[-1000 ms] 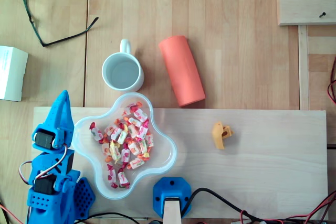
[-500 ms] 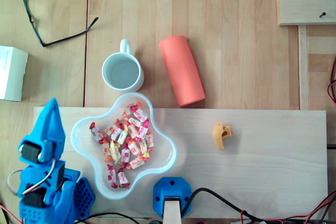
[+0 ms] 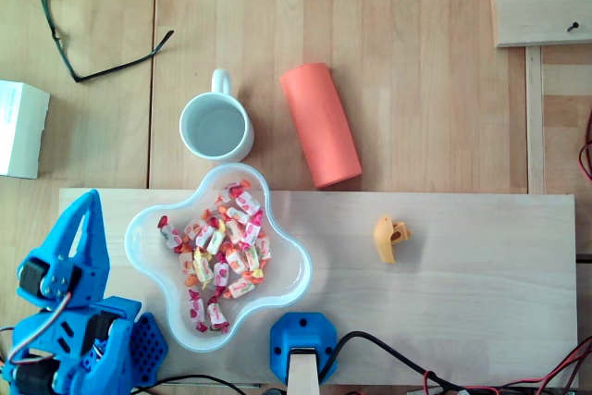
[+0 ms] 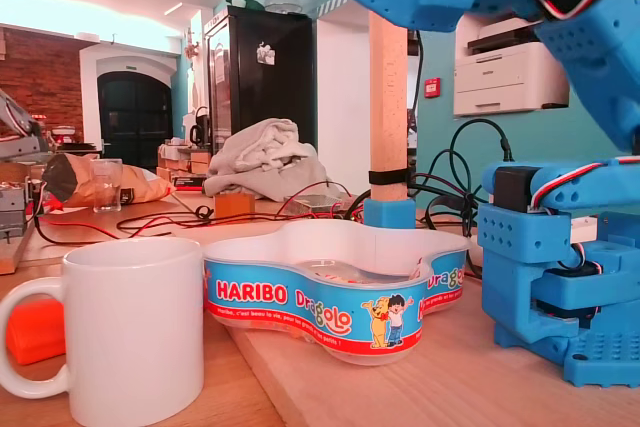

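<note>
Nothing sits in the claw [image 3: 88,201], clenched empty and raised just left of the candy bowl [image 3: 289,270] on the surface [image 3: 462,275]; every candy [image 3: 220,247] lies inside, and the mug [image 3: 215,127] stands empty.

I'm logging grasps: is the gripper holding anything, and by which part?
Nothing is held. The gripper is empty, left of the candy bowl and apart from the sweets.

Bowl [image 3: 289,270]: on board [image 3: 462,275], candies [image 3: 220,252] inside.
Gripper [image 3: 86,205]: just left of bowl, overhead view.
Mug [image 3: 215,127]: behind bowl, roll [image 3: 320,124] to its right.
</note>
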`<state>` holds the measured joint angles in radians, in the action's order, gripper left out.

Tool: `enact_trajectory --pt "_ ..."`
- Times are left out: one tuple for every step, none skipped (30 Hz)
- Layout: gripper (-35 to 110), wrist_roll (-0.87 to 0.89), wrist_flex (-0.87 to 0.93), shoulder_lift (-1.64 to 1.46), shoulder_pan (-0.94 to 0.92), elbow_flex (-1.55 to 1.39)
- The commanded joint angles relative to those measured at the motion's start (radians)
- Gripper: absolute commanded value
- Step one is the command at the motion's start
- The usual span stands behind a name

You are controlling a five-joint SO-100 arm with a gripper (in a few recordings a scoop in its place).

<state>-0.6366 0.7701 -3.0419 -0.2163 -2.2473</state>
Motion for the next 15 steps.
enact_trajectory --pt "-2 -0.037 0.104 0.133 0.003 0.187" --pt "-2 -0.041 0.138 0.184 0.003 0.239" --pt "-2 -0.048 0.17 0.233 0.003 0.288" --pt "-2 -0.052 0.198 0.281 0.003 0.331" --pt "-2 -0.061 0.224 0.327 0.003 0.364" --pt "-2 -0.072 0.249 0.37 0.005 0.394" --pt "-2 -0.087 0.27 0.41 0.005 0.423" --pt "-2 -0.112 0.293 0.445 0.005 0.445" --pt "-2 -0.143 0.319 0.472 0.005 0.462" --pt "-2 -0.183 0.347 0.495 0.005 0.472" --pt "-2 -0.232 0.379 0.515 0.003 0.477" --pt "-2 -0.29 0.414 0.528 0.003 0.479" --pt "-2 -0.354 0.456 0.535 0.003 0.477" --pt "-2 -0.426 0.502 0.543 0.003 0.474" --pt "-2 -0.5 0.551 0.551 0.003 0.474"
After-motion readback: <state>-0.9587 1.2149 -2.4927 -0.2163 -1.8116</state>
